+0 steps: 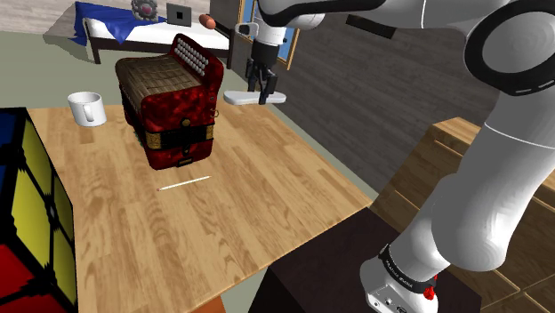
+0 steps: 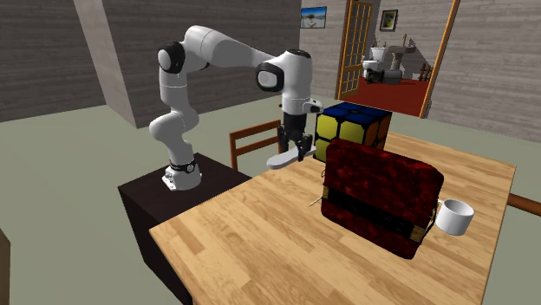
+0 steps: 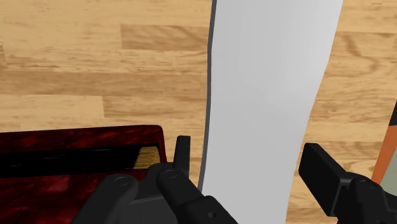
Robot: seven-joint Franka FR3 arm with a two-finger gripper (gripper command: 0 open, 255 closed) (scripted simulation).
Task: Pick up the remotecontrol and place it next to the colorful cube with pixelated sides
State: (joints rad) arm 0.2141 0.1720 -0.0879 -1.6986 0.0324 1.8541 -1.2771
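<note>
The remote control [image 1: 255, 97] is a flat, plain white slab, held level in the air above the far edge of the wooden table [image 1: 233, 216]. My gripper [image 1: 261, 83] is shut on it from above. In the wrist view the remote [image 3: 267, 95] runs long between the two black fingers [image 3: 182, 150], which clasp its sides. The colourful cube [image 1: 27, 213] with blue, yellow and red tiles stands at the shoulder view's lower left. In the second exterior view the cube [image 2: 351, 130] sits just behind the gripper [image 2: 297, 149] and the remote [image 2: 290, 158].
A dark red accordion [image 1: 173, 98] stands on the table between gripper and cube, also beside the remote in the wrist view [image 3: 76, 153]. A white mug [image 1: 87, 108] sits beyond it. A thin white stick [image 1: 184, 183] lies mid-table. A wooden chair back [image 2: 247, 143] stands by the table.
</note>
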